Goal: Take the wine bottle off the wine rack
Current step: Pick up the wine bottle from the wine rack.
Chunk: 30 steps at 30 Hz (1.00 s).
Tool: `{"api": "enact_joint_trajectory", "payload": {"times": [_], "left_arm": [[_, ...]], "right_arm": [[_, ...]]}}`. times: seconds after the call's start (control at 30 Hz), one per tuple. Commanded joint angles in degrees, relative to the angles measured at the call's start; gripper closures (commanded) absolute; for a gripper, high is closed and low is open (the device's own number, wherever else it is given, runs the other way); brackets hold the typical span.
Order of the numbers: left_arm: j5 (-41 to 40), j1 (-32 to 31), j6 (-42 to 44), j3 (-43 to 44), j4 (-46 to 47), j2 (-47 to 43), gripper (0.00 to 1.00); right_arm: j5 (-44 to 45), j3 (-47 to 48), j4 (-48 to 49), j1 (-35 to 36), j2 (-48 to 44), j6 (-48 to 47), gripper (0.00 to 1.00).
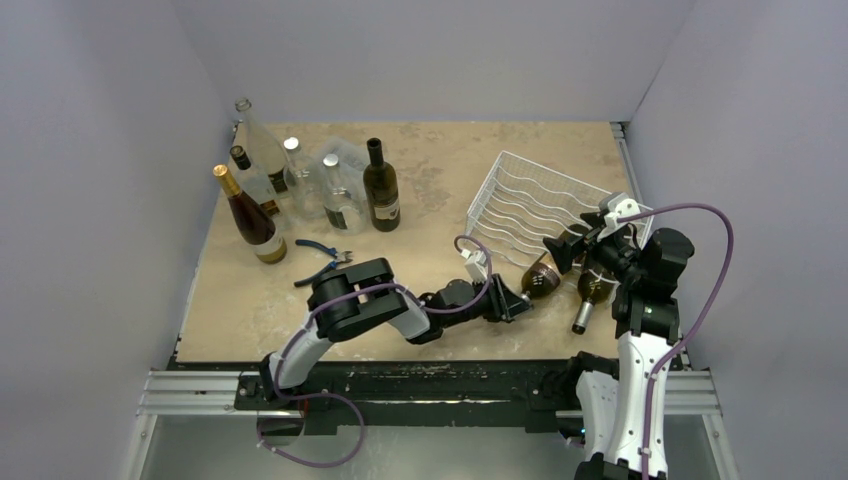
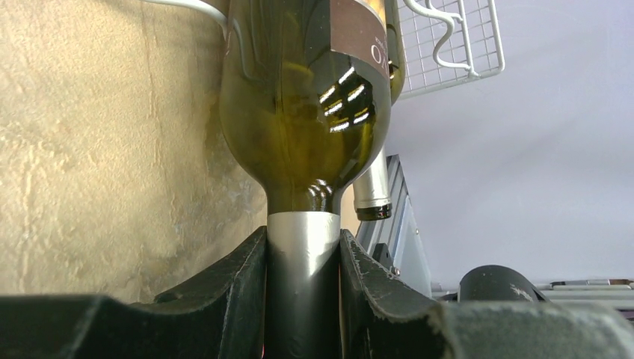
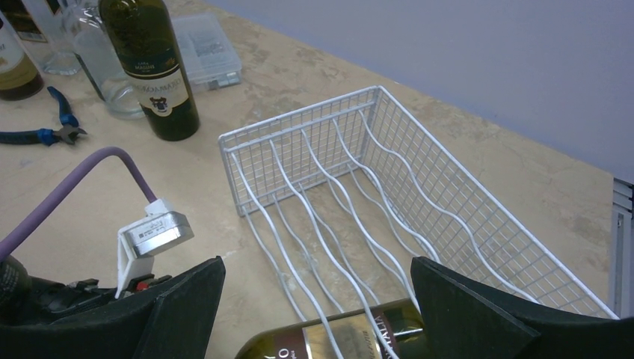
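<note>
Plain grey walls (image 1: 420, 60) enclose a beige, mottled tabletop (image 1: 440, 170) on three sides.

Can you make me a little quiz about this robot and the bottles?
1. True or false: the left gripper has its fingers shut on the wine bottle's neck.
2. What lies on the table beside the standing bottles? A) blue-handled pliers B) a spoon C) a sponge
3. Fill in: the right gripper's fingers are ____ at the white wine rack.
Key: 1 true; 2 A; 3 open.
</note>
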Motion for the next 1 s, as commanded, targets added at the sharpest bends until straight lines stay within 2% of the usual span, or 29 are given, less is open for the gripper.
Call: {"api": "enact_joint_trajectory", "payload": {"times": [0.0,0.67,0.97], "left_arm": [[-1.5,-0.2,2.1,-2.4,9.6,-4.2,1.00],[-4.0,-0.5,3.2,-13.0,17.6,-7.2,1.00],[-5.0,-0.9,4.2,-16.6,17.6,-9.9,1.00]], "right_arm": [[0.8,-0.1,0.7,-0.2,-0.4,-0.9,0.01],[1.6,-0.4,0.4,-0.2,-0.3,-1.5,0.01],[1.7,-0.6,0.5,-0.2,-0.4,-1.6,0.01]]}}
